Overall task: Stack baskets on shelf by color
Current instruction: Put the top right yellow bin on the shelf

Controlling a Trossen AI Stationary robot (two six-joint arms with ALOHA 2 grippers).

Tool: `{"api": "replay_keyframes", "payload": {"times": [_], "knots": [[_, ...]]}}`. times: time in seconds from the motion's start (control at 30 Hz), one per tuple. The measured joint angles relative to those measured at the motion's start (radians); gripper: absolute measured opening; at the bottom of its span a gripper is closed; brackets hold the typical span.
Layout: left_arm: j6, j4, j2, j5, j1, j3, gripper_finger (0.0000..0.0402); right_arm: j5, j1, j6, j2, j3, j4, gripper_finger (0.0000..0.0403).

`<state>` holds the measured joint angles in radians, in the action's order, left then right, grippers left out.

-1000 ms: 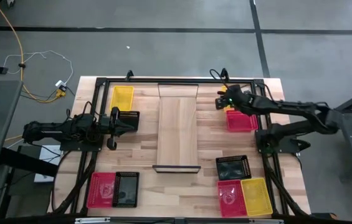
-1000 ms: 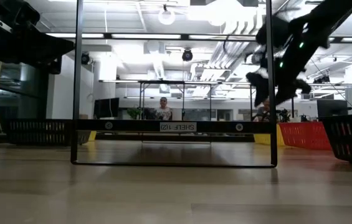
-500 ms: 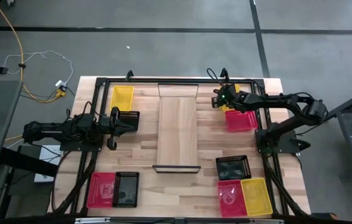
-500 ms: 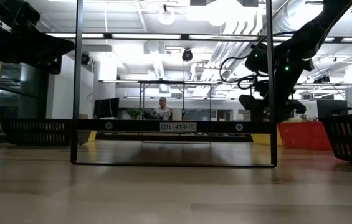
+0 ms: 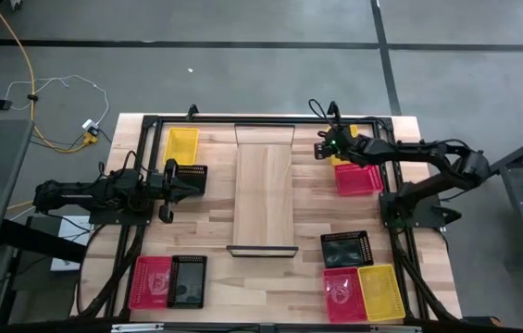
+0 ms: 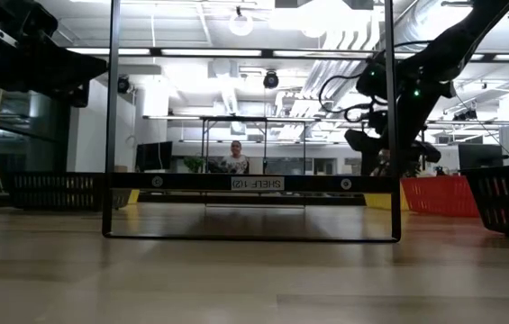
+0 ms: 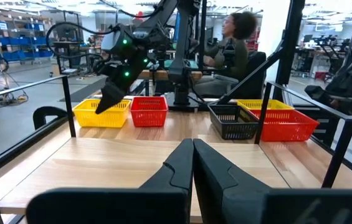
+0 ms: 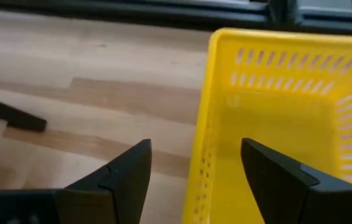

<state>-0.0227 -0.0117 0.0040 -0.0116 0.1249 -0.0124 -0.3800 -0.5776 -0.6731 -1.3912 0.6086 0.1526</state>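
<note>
My right gripper (image 5: 324, 149) sits at the far right of the table, hanging over the near-left edge of a yellow basket (image 8: 275, 118) in the far-right corner. Fingers (image 8: 123, 171) spread wide: one over bare wood outside the basket's wall, the other over its inside, the wall between them and nothing gripped. Whether they touch the rim, I cannot tell. Just beside that yellow basket, on its near side, a red-pink basket (image 5: 358, 178). The shelf (image 5: 264, 190) lies down the middle of the table, far to near, its plank bare. My left gripper (image 5: 190, 178) waits at the left side, fingers (image 7: 182, 165) pressed together, empty, pointing across toward the shelf. A black basket (image 5: 193, 173) lies directly under it in the overhead view; contact unclear. Far left corner: another yellow basket (image 5: 182, 144). Near left: a red-pink basket (image 5: 150, 280) and a black basket (image 5: 188, 280) side by side, touching. Near right: a black basket (image 5: 346, 248), and nearer still a red-pink basket (image 5: 342, 293) beside a yellow basket (image 5: 381, 290). From table height, my right arm (image 6: 407, 85) comes down from the upper right behind the shelf's dark end bar (image 6: 389, 117). A seated person (image 7: 230, 46) shows beyond the table.
</note>
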Motion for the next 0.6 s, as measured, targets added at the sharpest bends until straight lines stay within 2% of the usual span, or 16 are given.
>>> {"api": "replay_keyframes", "payload": {"times": [0.17, 0.27, 0.37, 0.53, 0.6], "knots": [[0.000, 0.000, 0.000, 0.000, 0.000, 0.000, 0.0000, 0.000, 0.006, 0.000, -0.054, 0.000, -0.031, 0.0235], [0.000, 0.000, 0.000, 0.000, 0.000, 0.000, 0.0000, -0.041, 0.006, 0.018, -0.068, 0.000, -0.030, 0.0217], [0.000, 0.000, 0.000, 0.000, 0.000, 0.000, 0.0000, -0.081, 0.006, 0.026, -0.069, 0.000, -0.030, 0.0164], [0.000, 0.000, 0.000, 0.000, 0.000, 0.000, 0.0000, -0.089, 0.006, 0.084, -0.066, 0.000, -0.046, 0.0023], [0.000, 0.000, 0.000, 0.000, 0.000, 0.000, 0.0000, -0.090, 0.007, 0.103, -0.057, 0.000, -0.071, 0.0015]]}}
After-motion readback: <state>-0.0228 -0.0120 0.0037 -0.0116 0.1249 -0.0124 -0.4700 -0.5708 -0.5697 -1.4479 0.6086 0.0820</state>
